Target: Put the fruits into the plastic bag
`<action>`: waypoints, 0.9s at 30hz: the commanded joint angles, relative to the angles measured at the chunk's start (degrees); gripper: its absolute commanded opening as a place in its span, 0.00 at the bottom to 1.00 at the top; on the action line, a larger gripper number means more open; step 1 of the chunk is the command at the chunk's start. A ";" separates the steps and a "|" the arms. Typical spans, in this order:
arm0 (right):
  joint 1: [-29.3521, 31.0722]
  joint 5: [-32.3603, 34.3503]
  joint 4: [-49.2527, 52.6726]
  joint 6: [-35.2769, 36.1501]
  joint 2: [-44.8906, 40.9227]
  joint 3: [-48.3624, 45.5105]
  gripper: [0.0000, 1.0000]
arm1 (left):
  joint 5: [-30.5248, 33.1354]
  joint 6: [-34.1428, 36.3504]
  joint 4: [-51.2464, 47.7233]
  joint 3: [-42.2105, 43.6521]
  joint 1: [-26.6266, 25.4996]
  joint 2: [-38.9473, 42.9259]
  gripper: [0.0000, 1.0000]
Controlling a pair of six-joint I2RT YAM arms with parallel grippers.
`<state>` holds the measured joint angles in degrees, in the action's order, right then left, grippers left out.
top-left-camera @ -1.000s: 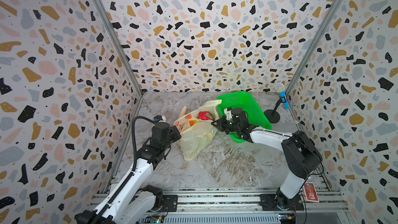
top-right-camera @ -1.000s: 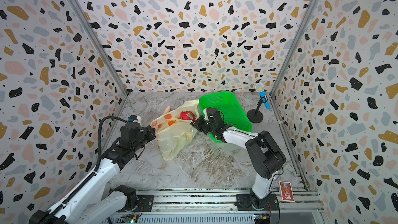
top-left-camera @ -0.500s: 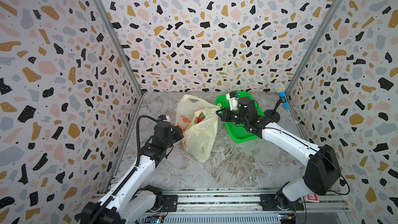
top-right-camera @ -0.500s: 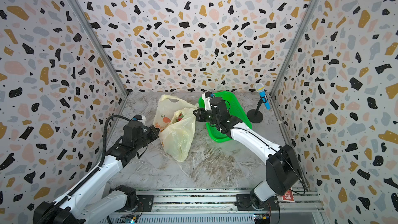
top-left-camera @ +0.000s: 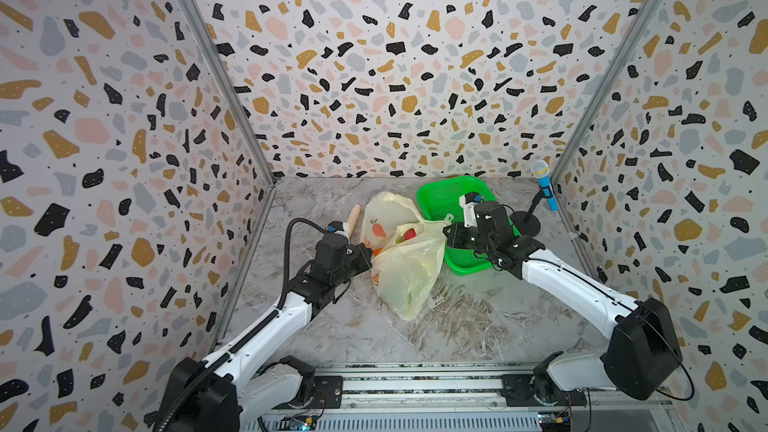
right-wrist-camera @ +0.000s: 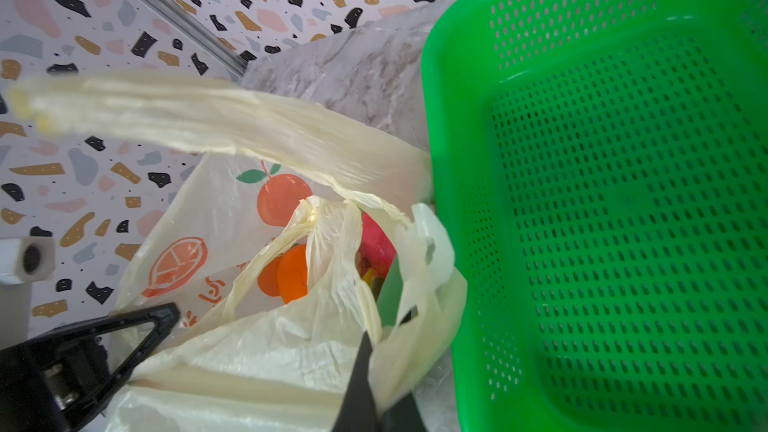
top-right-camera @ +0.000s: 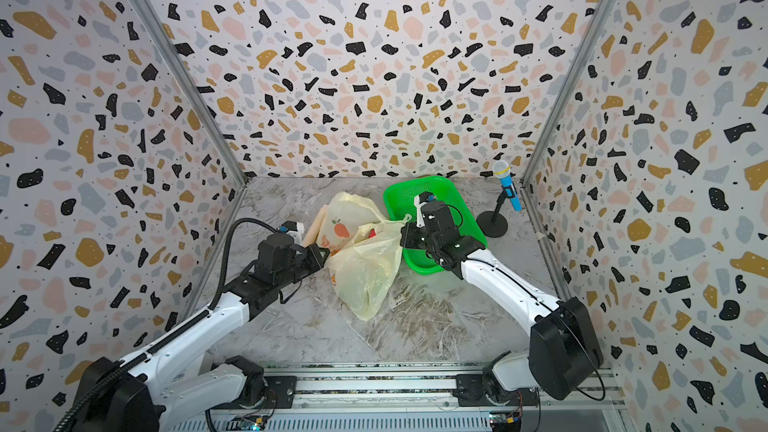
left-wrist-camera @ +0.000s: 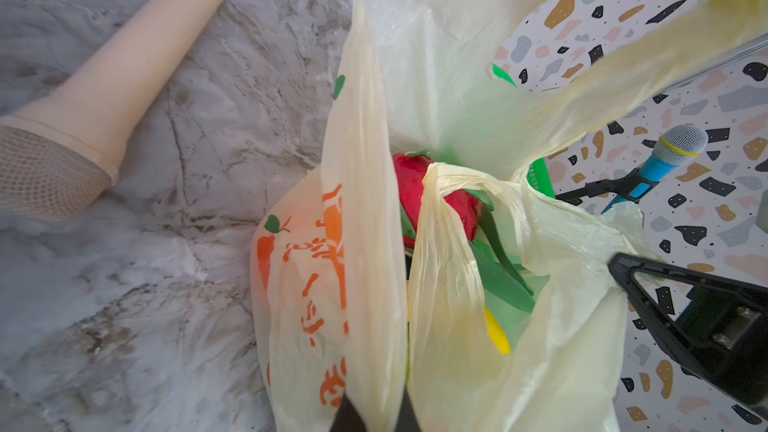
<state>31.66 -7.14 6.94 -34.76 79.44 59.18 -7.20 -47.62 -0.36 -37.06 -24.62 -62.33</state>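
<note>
Plastic bag (top-left-camera: 409,272): centre of frame in both top views, on the tabletop (top-left-camera: 457,326), against the green basket (top-left-camera: 440,197). Left claw (top-left-camera: 369,257) is clamped on its left rim and right claw (top-left-camera: 449,236) on its right rim, probably to stretch the mouth open. Dragon fruit (left-wrist-camera: 415,184) and orange (right-wrist-camera: 291,276) lie inside.

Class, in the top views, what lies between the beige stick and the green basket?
The plastic bag, a red fruit showing at its mouth, lies between the beige stick and the green basket; both top views show it.
</note>
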 commanded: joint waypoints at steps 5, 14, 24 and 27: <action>-2.71 2.07 0.61 -0.04 -0.87 -0.03 0.00 | -0.57 1.28 3.85 -3.17 -1.04 -0.29 0.26; -3.80 -3.89 -2.95 5.39 -4.49 -0.59 0.56 | 28.15 8.50 -10.28 -9.88 0.97 10.65 0.80; -4.07 -8.30 -6.88 8.28 -8.82 -1.19 0.82 | 38.36 8.10 -15.83 -8.90 4.52 12.52 0.83; -3.70 -10.41 -7.04 8.77 -8.93 -0.93 0.82 | 34.43 6.65 -14.96 -7.30 5.15 11.01 0.83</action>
<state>27.70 -14.74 1.43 -27.55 71.66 58.43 28.77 -40.16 -15.22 -45.54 -20.16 -50.68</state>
